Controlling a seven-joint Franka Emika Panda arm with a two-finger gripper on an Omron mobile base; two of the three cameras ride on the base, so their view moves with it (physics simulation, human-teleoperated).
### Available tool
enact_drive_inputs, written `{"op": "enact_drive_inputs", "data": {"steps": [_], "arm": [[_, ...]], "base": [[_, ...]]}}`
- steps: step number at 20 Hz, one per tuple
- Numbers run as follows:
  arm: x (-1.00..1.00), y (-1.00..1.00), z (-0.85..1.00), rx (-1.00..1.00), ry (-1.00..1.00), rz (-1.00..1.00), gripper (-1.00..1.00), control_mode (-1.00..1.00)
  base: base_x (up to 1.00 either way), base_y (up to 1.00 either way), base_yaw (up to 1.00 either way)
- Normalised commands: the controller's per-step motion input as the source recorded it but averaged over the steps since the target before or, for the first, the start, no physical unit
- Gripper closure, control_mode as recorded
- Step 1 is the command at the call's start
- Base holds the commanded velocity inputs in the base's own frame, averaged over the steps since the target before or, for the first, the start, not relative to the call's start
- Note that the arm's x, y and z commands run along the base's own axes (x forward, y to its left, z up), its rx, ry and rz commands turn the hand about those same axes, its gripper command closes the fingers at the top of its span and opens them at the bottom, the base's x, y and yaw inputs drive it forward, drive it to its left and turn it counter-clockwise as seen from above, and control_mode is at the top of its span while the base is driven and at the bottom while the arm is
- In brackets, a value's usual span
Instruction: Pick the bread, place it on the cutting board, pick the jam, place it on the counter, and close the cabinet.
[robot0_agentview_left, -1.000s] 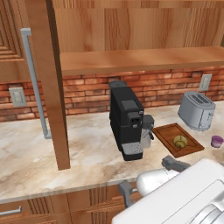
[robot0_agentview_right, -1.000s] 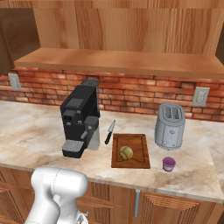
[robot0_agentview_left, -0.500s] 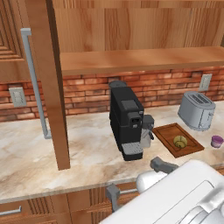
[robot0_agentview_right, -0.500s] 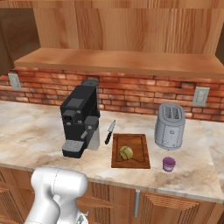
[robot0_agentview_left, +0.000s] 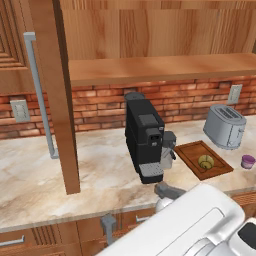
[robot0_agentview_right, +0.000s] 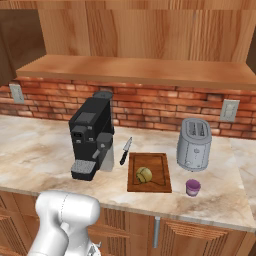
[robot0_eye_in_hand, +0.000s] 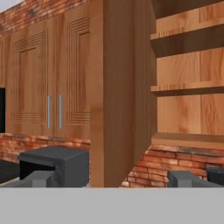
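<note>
Gripper (robot0_eye_in_hand: 111, 179): in the hand view its two dark finger tips stand wide apart at the bottom, jaws open, nothing between them, touching nothing; the hand faces the open cabinet door (robot0_eye_in_hand: 118, 87), seen nearly edge-on and swung out from the cabinet (robot0_eye_in_hand: 188, 65), whose bare wooden shelves show to the right of the door; left of the door, closed raised-panel doors with two silver bar handles, and below them a black microwave (robot0_eye_in_hand: 54, 164) against the brick wall; bread (robot0_agentview_right: 144, 174): small round yellowish-brown lump, resting near the middle of the cutting board (robot0_agentview_right: 160, 172); board is dark brown, flat, grooved rim, lying on the counter (robot0_agentview_right: 35, 145) between the black coffee machine (robot0_agentview_right: 91, 135) and the silver toaster (robot0_agentview_right: 194, 144); a knife (robot0_agentview_right: 125, 151) lies just beside the board's far left corner, black handle toward the front; jam (robot0_agentview_right: 193, 187): squat purple jar, upright on the counter just in front of the toaster and right of the board, apart from both; in the left base view the door juts out over the counter at left, its long silver handle (robot0_agentview_left: 40, 95) vertical; arm: white links low at the front of both base views, above counter height, only overlapping the drawer fronts in the picture; wrist pose beyond that cannot be told.
</note>
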Motion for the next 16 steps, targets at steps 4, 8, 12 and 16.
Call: {"op": "enact_drive_inputs", "data": {"steps": [4,8,12,16], "arm": [[0.0,0.28,-0.04,0.0,0.0,0.0,-1.0,-1.0],[0.0,0.23,-0.05,0.0,0.0,0.0,-1.0,-1.0],[0.01,0.16,-0.05,0.0,0.0,0.0,-1.0,-1.0],[0.15,0.04,-0.01,0.0,0.0,0.0,-1.0,-1.0]], "base": [[0.0,0.0,0.0],[0.0,0.0,0.0],[0.0,0.0,0.0],[0.0,0.0,0.0]]}}
